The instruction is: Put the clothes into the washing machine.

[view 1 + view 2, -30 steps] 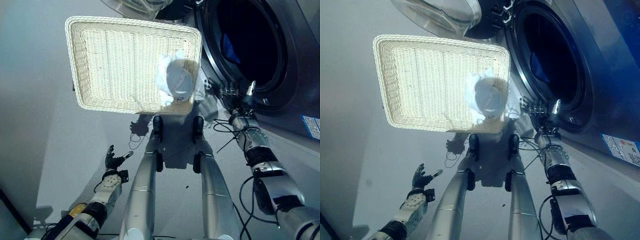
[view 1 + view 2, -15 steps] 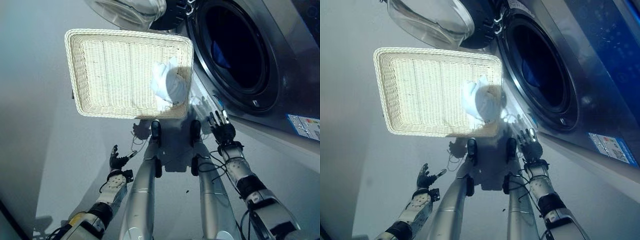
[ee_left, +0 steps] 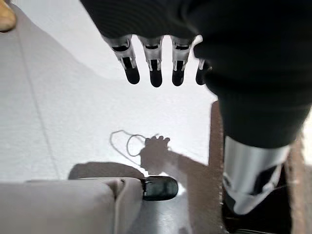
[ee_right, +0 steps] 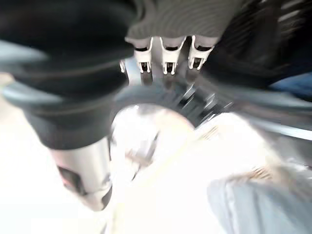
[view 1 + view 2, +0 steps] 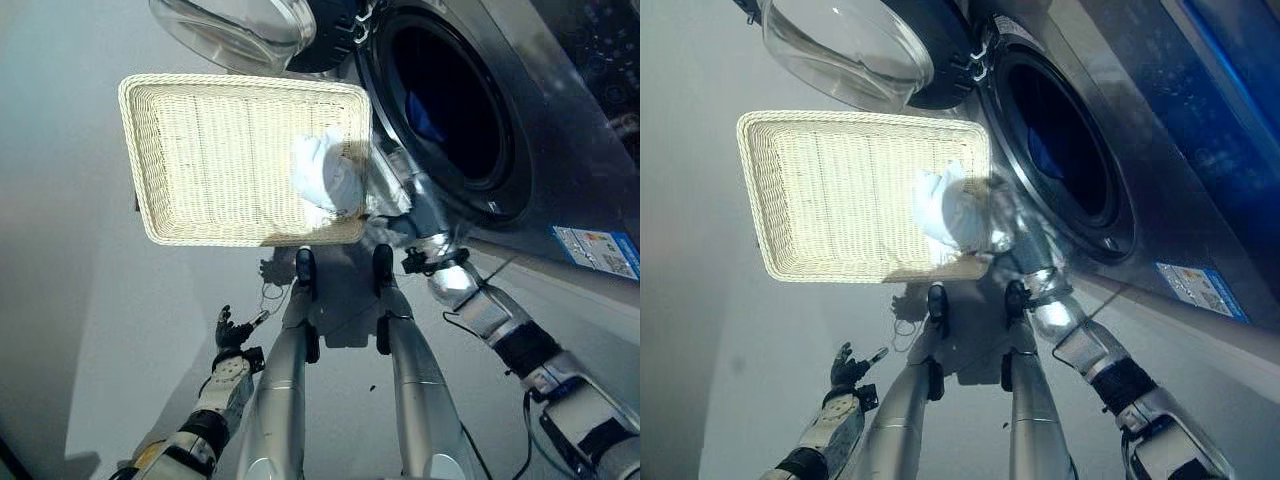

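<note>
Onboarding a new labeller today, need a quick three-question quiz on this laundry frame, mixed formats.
1. True or false: the round glass door of the silver front-loading washing machine is swung open.
2. Where does the crumpled pale blue-white cloth lie in the cream rectangular wicker basket?
A. the corner nearest the machine's drum and the robot
B. the middle
C. the far corner away from the machine
3. Fill in: the left hand hangs low over the grey ____, fingers straight, holding nothing.

Key:
1. True.
2. A. The right hand is at that basket corner.
3. floor.
</note>
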Controlling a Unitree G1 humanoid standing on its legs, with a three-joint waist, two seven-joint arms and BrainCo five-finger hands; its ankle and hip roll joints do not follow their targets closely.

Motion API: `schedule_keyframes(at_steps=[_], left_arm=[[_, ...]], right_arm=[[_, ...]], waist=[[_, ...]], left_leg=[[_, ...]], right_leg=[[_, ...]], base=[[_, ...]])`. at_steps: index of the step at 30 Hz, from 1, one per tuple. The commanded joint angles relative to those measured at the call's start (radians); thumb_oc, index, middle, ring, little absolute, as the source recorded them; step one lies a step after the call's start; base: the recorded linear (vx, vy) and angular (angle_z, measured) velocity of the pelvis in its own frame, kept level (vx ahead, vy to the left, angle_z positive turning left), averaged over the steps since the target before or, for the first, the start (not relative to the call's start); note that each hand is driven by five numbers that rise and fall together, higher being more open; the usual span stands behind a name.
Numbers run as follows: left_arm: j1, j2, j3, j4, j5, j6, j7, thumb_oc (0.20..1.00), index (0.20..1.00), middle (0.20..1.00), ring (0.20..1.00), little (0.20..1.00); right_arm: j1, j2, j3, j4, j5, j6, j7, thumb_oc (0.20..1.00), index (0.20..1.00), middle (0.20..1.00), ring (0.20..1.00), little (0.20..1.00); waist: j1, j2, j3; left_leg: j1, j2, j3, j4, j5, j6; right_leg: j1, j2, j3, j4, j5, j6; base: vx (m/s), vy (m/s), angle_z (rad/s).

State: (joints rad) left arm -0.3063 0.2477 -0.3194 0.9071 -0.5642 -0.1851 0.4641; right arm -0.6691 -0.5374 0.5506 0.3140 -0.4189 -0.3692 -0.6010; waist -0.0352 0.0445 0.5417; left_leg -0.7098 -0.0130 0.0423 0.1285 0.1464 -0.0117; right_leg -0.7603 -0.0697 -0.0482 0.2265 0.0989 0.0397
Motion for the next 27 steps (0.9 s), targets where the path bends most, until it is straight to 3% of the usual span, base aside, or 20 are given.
schedule_keyframes(at_steps=[1, 3, 11, 12, 13, 15, 22, 27], left_arm=[[-0.027, 0.045, 0.019, 0.071, -0.018, -0.017, -0.027, 1.000, 1.000, 1.000, 1.000, 1.000], [-0.041, 0.049, 0.012, 0.082, -0.024, -0.018, -0.031, 1.000, 1.000, 1.000, 1.000, 1.000], [-0.054, 0.056, -0.004, 0.082, -0.025, -0.014, -0.030, 1.000, 1.000, 1.000, 1.000, 1.000], [-0.071, 0.060, -0.018, 0.087, -0.024, -0.018, -0.035, 1.000, 1.000, 1.000, 1.000, 1.000], [-0.094, 0.066, -0.060, 0.087, -0.035, -0.013, -0.045, 1.000, 1.000, 1.000, 1.000, 1.000], [-0.105, 0.064, -0.073, 0.087, -0.036, -0.011, -0.047, 1.000, 1.000, 1.000, 1.000, 1.000], [-0.109, 0.041, -0.112, 0.050, -0.040, -0.024, -0.035, 1.000, 1.000, 1.000, 1.000, 1.000], [-0.112, 0.028, -0.123, 0.011, -0.033, -0.020, -0.020, 1.000, 1.000, 1.000, 1.000, 1.000]], right_arm=[[-0.049, -0.027, 0.050, -0.003, -0.072, 0.060, -0.022, 1.000, 1.000, 1.000, 1.000, 1.000], [-0.076, -0.032, 0.076, 0.018, -0.094, 0.096, -0.022, 1.000, 1.000, 1.000, 1.000, 1.000], [-0.110, -0.037, 0.112, 0.047, -0.113, 0.106, -0.051, 1.000, 1.000, 1.000, 1.000, 1.000], [-0.151, -0.031, 0.135, 0.093, -0.145, 0.122, -0.077, 1.000, 1.000, 1.000, 1.000, 1.000], [-0.267, -0.027, 0.191, 0.241, -0.040, 0.245, -0.127, 1.000, 1.000, 1.000, 1.000, 1.000], [-0.297, -0.014, 0.195, 0.309, -0.017, 0.295, -0.155, 1.000, 1.000, 1.000, 1.000, 1.000], [-0.353, 0.016, 0.120, 0.506, 0.132, 0.380, -0.257, 1.000, 1.000, 1.000, 1.000, 1.000], [-0.365, 0.019, 0.091, 0.575, 0.158, 0.474, -0.192, 1.000, 1.000, 1.000, 1.000, 1.000]], waist=[[0.047, -0.023, -0.022], [0.052, -0.025, -0.022], [0.066, -0.030, -0.022], [0.080, -0.029, -0.022], [0.117, -0.021, -0.022], [0.128, -0.017, -0.022], [0.153, 0.017, -0.022], [0.157, 0.032, -0.022]], left_leg=[[0.009, -0.059, -0.020, -0.012, -0.032, -0.015], [-0.002, -0.057, -0.026, -0.010, -0.030, -0.019], [-0.014, -0.056, -0.037, -0.008, -0.034, -0.021], [-0.038, -0.056, -0.051, -0.009, -0.024, -0.023], [-0.074, -0.049, -0.076, -0.007, -0.020, -0.033], [-0.090, -0.045, -0.080, -0.006, -0.017, -0.036], [-0.134, -0.039, -0.087, -0.004, -0.010, -0.039], [-0.159, -0.039, -0.087, 0.005, -0.008, -0.041]], right_leg=[[0.010, 0.058, -0.058, -0.014, -0.008, 0.053], [0.004, 0.057, -0.064, -0.012, -0.010, 0.053], [-0.002, 0.052, -0.080, -0.005, -0.020, 0.055], [-0.022, 0.050, -0.096, -0.001, -0.014, 0.054], [-0.050, 0.042, -0.130, 0.018, -0.028, 0.056], [-0.066, 0.041, -0.141, 0.028, -0.030, 0.056], [-0.115, 0.039, -0.160, 0.063, -0.044, 0.050], [-0.145, 0.040, -0.160, 0.082, -0.050, 0.047]], base=[[-0.04, -0.081, 0.14], [-0.03, -0.071, 0.16], [0.00, -0.041, 0.12], [0.04, -0.256, 0.10], [0.04, -0.263, 0.10], [0.05, -0.149, 0.23], [0.04, -0.039, 0.17], [0.05, -0.014, 0.03]])
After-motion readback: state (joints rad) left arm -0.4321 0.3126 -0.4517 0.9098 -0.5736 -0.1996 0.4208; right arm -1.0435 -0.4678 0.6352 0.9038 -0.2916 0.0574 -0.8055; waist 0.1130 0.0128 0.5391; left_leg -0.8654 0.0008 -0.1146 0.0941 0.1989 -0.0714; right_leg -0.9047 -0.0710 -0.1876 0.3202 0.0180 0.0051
